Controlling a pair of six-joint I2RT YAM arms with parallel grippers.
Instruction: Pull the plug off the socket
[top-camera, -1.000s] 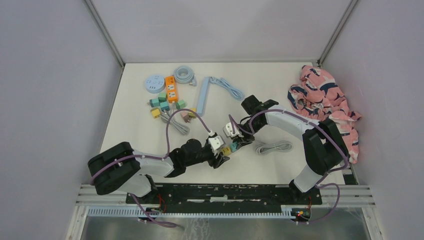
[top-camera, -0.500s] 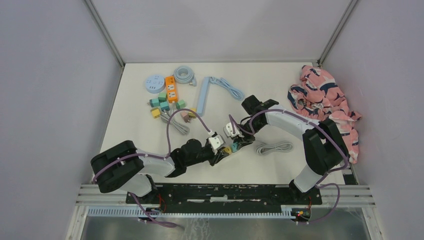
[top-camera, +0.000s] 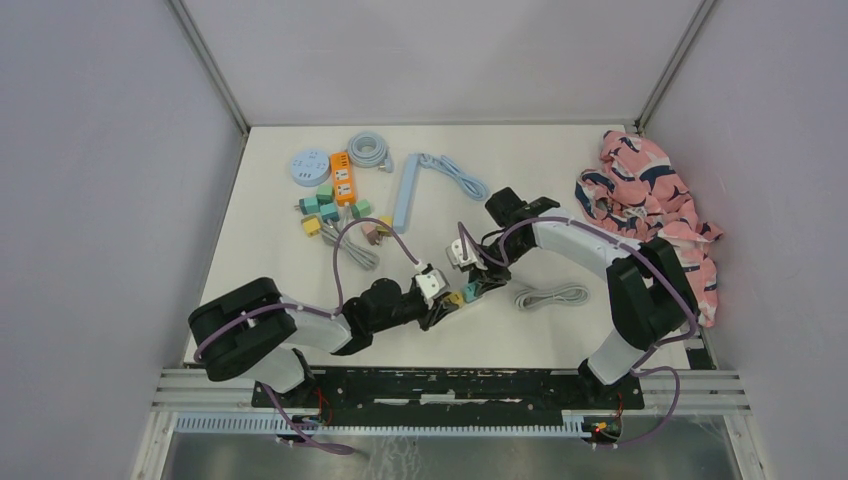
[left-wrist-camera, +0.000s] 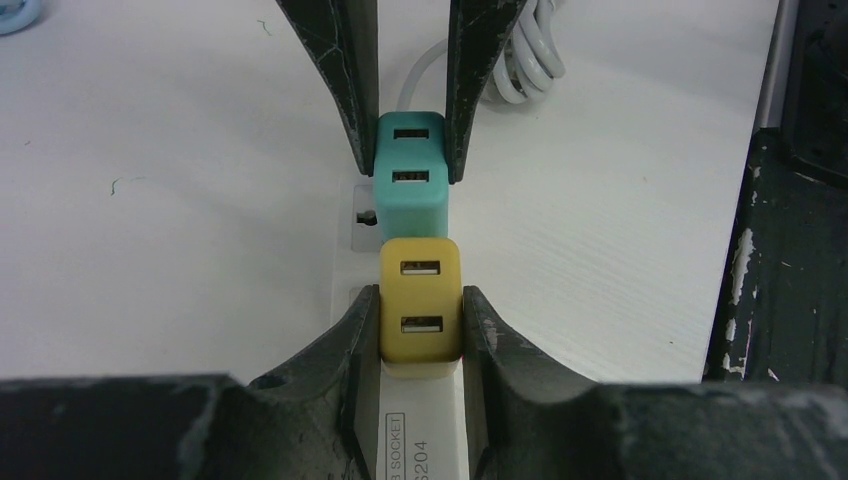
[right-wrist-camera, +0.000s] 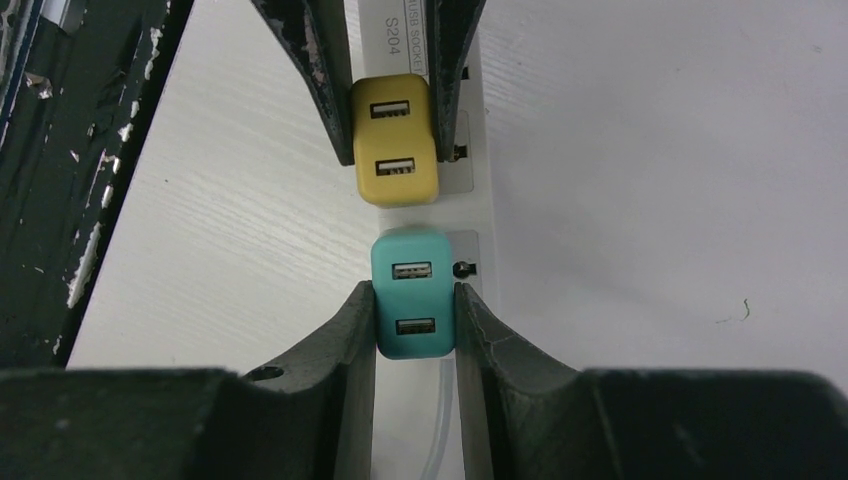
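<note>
A white socket strip (left-wrist-camera: 420, 440) lies on the table between my two grippers, its far part also in the right wrist view (right-wrist-camera: 482, 190). A yellow plug (left-wrist-camera: 420, 300) and a teal plug (left-wrist-camera: 408, 175) stand on it side by side. My left gripper (left-wrist-camera: 420, 325) is shut on the yellow plug (right-wrist-camera: 393, 140). My right gripper (right-wrist-camera: 413, 325) is shut on the teal plug (right-wrist-camera: 412, 295). In the top view the grippers (top-camera: 445, 300) (top-camera: 474, 283) meet tip to tip at the table's middle front. An uncovered socket hole (right-wrist-camera: 460, 268) shows beside the teal plug. I cannot tell whether either plug is fully seated.
A coiled white cable (top-camera: 548, 296) lies right of the grippers. At the back left are several loose coloured plugs (top-camera: 325, 205), an orange strip (top-camera: 343, 177), a round blue socket (top-camera: 309, 166), a light blue strip (top-camera: 405, 192) and a cable coil (top-camera: 368, 150). Pink cloth (top-camera: 650, 205) lies at the right edge.
Both grippers and the strip have shifted slightly away from the near edge. My left gripper has closed on the yellow plug; the right grip is unchanged.
</note>
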